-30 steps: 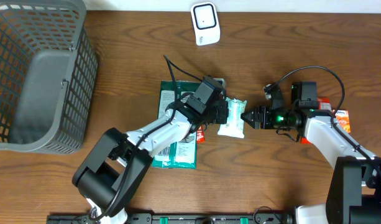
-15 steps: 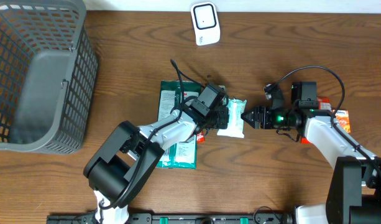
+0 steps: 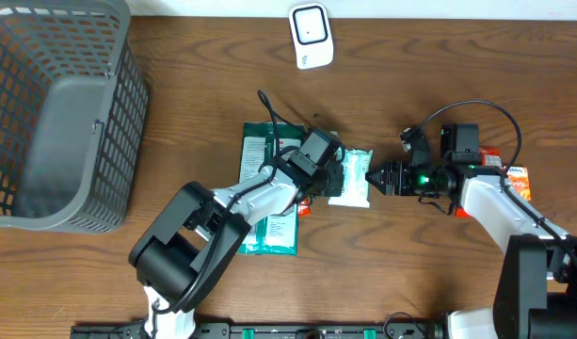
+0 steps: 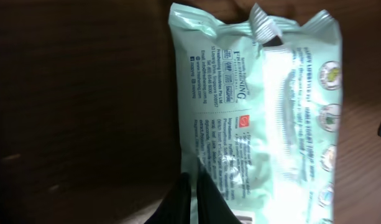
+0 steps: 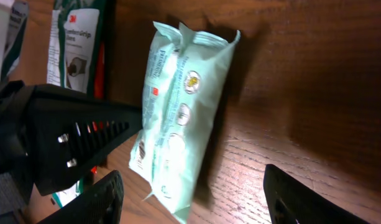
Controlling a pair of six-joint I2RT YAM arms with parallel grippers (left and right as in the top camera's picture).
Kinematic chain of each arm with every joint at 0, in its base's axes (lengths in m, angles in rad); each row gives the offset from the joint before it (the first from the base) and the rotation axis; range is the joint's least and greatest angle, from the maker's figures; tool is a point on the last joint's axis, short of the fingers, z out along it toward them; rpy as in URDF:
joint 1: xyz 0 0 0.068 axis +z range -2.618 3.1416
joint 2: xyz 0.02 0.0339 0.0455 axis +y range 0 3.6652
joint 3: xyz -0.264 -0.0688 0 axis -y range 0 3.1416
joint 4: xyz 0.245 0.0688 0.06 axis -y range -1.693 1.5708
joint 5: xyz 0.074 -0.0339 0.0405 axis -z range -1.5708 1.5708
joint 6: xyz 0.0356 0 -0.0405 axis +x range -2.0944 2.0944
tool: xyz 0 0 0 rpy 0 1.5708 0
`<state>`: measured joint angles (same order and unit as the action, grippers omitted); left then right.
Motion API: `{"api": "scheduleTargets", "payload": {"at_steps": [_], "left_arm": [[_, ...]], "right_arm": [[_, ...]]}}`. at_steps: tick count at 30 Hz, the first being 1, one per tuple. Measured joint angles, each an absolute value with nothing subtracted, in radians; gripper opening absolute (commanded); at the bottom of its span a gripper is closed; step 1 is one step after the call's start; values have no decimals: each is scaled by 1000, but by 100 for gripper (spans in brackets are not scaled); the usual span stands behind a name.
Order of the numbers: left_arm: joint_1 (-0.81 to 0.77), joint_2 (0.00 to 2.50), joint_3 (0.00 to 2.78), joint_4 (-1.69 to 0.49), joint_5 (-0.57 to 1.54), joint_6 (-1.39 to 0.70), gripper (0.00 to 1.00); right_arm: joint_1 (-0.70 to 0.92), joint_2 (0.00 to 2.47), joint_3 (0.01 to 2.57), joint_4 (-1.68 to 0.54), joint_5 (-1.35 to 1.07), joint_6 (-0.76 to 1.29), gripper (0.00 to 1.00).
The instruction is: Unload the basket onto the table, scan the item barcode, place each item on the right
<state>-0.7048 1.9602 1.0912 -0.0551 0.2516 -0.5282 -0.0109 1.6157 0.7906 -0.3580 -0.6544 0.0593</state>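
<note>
- Packet (image 3: 350,177) lay flat on the table (image 3: 439,56), mid-board, between the 2 grippers. The scanner (image 3: 310,36) stood well apart at the far edge.
- Left gripper (image 3: 337,175): shut tight, tips against the packet's left side. No film showed pinched between the fingers (image 4: 193,199); it read as a press, not a grip.
- Right gripper (image 3: 372,177): jaws wide, nothing in them, just beside the packet's right edge and facing it.
- Left wrist view: the printed panel with small text faced up. Could not tell where the barcode sat.

Judgement: the step looked like the right gripper taking the packet while the left steadied it.
- The right jaws should straddle the packet's thickness at the right edge and close there, clear of the print.
- The left tips should pin it until that grip is firm. The film looked glossy and soft, so it would likely slide or buckle if pushed.
- Then lift it and turn the code face toward the scanner.
</note>
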Motion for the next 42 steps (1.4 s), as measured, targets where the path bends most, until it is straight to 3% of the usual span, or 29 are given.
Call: {"api": "scheduleTargets", "payload": {"at_steps": [20,42], "left_arm": [[-703,1976,1102,-49,249,-528,8],[-703,1976,1102,-49,249,-528,8]], "right_arm": [[-11,1809,803,-195,-830,99,64],[-10,1813,803,-164,-834,107,70]]}}
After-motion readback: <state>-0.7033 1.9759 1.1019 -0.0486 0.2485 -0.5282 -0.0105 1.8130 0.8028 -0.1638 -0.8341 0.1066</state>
